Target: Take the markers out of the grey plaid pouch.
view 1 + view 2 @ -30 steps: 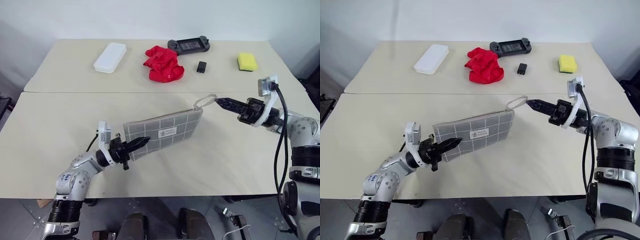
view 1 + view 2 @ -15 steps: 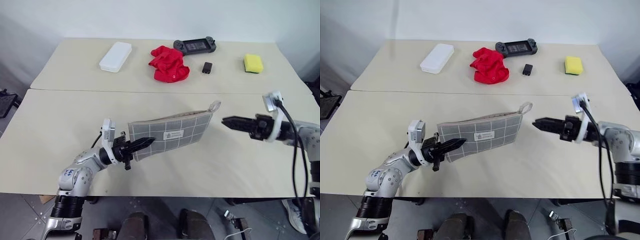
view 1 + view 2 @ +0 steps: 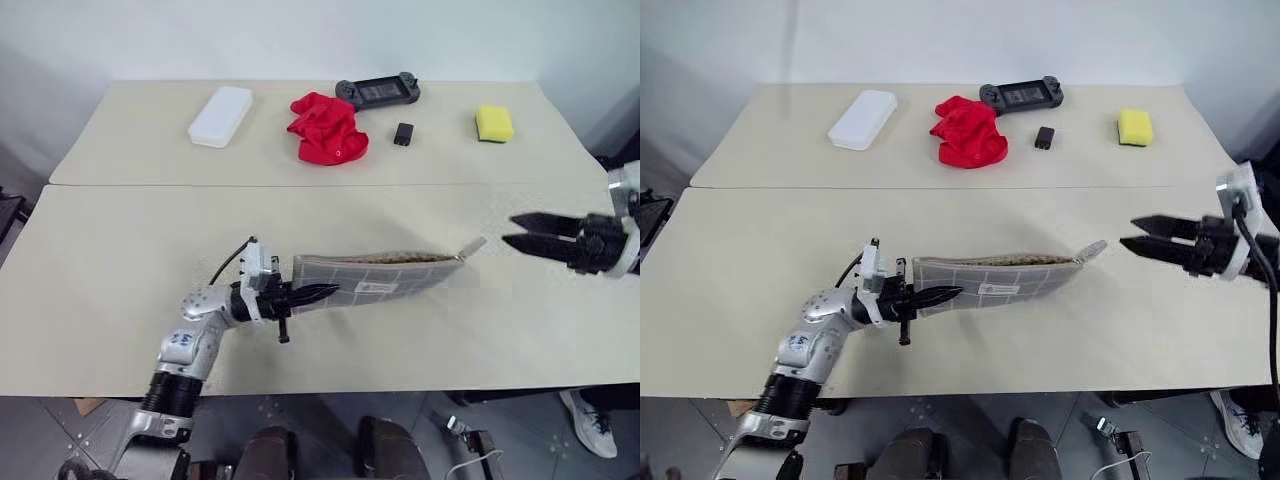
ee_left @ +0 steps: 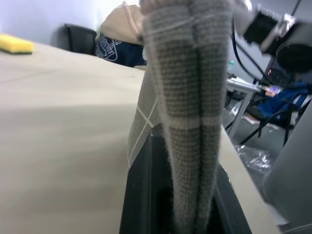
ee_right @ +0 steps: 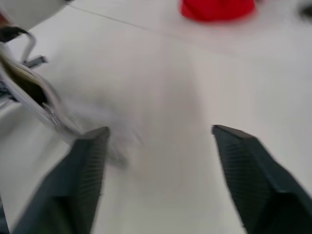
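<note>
I see two beige benches (image 3: 120, 260) butted together under a white wall. Left claw (image 3: 312, 295) is clenched on the grey plaid pouch (image 3: 385, 275), held edge-up over the near bench. Right claw (image 3: 522, 232) stands released, apart from the pouch.

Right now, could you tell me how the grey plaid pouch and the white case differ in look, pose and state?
The grey plaid pouch is soft grey fabric with white grid lines; the white case is plain, smooth and rigid-looking. The pouch is held at one end by the left gripper, its fingers shut; the case lies untouched. The pouch is above the near table, edge-on to the camera; the case lies flat on the far table. Both are long, slim rectangles.
</note>
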Controlling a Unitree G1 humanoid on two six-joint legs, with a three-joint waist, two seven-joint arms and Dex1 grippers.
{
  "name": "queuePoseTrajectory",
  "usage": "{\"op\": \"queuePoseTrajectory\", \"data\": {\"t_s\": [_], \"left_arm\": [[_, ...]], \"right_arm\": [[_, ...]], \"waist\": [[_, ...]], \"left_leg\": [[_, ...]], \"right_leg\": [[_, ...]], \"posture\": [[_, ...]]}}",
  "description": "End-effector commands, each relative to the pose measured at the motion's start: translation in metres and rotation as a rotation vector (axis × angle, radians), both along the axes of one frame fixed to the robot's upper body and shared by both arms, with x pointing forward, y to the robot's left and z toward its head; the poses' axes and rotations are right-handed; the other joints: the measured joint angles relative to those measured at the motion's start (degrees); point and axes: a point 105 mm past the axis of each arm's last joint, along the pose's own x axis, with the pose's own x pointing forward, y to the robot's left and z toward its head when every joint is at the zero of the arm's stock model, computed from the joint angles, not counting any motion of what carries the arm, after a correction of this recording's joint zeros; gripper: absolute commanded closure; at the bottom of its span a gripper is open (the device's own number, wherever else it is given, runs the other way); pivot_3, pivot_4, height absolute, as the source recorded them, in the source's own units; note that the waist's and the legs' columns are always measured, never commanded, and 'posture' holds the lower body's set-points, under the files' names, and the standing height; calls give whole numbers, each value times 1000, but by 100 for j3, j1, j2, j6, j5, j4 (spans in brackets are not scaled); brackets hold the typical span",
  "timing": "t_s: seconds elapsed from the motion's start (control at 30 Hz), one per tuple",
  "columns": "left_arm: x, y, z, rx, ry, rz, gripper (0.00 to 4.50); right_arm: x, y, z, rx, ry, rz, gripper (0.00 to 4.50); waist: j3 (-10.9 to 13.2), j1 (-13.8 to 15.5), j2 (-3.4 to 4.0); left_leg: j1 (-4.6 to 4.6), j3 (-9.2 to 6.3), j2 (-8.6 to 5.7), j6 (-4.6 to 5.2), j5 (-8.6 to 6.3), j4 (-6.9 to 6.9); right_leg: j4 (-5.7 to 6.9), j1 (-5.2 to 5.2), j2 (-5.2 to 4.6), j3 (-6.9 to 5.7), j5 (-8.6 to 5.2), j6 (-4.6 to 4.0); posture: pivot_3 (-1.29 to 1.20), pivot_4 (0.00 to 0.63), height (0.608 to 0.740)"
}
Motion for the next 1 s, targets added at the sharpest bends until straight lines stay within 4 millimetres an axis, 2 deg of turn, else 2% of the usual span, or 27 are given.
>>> {"op": "queuePoseTrajectory", "data": {"t_s": [0.03,0.2,0.23,0.3,0.5,0.57,0.7,0.9,1.0], "left_arm": [[1,-5,2,-5,-33,-16,4500],[4,-7,-3,-5,-23,-12,4500],[5,-7,-4,-6,-18,-7,4500],[6,-8,-4,-5,-16,-2,4500],[5,-10,-7,9,-18,-5,4500],[4,-10,-7,13,-18,-3,4500],[2,-8,-10,19,-8,0,4500],[2,-8,-10,17,0,3,4500],[2,-10,-11,12,12,-6,4500]], "right_arm": [[-7,22,30,-49,-126,111,2626],[-14,76,28,-161,-175,344,4338],[-15,87,23,-185,-180,384,4425],[-15,102,7,-264,-186,444,4425],[-24,129,-21,-372,-168,555,4425],[-20,134,-24,-381,-160,524,4425],[-15,128,-43,-526,-172,521,4425],[-3,130,-55,-689,-182,482,4425],[-1,145,-58,-769,-166,520,4425]], "waist": [[0,14,0],[0,79,0],[0,82,-1],[0,95,0],[0,108,0],[0,101,-1],[0,96,-1],[0,87,0],[0,79,0]], "left_leg": [[0,-1,-1,0,0,0],[-2,-11,-2,1,0,2],[-2,-16,-2,1,0,2],[-2,-31,-3,1,0,3],[-16,-34,-10,3,-1,7],[-16,-36,-9,3,-1,7],[-15,-34,-9,2,-1,10],[-15,-34,-8,2,-1,10],[-13,-35,-7,2,-1,10]], "right_leg": [[0,0,-1,1,0,0],[-1,0,-2,-2,0,0],[0,0,-2,-1,0,-1],[2,0,-2,-2,1,-1],[-1,0,-6,-18,1,0],[-1,0,-6,-21,1,0],[0,3,-6,-22,1,0],[0,3,-5,-22,1,0],[2,2,-5,-21,1,0]], "posture": [[0,150,740],[0,150,740],[0,150,740],[0,150,740],[0,150,740],[0,150,740],[0,150,740],[0,150,740],[0,150,740]]}}
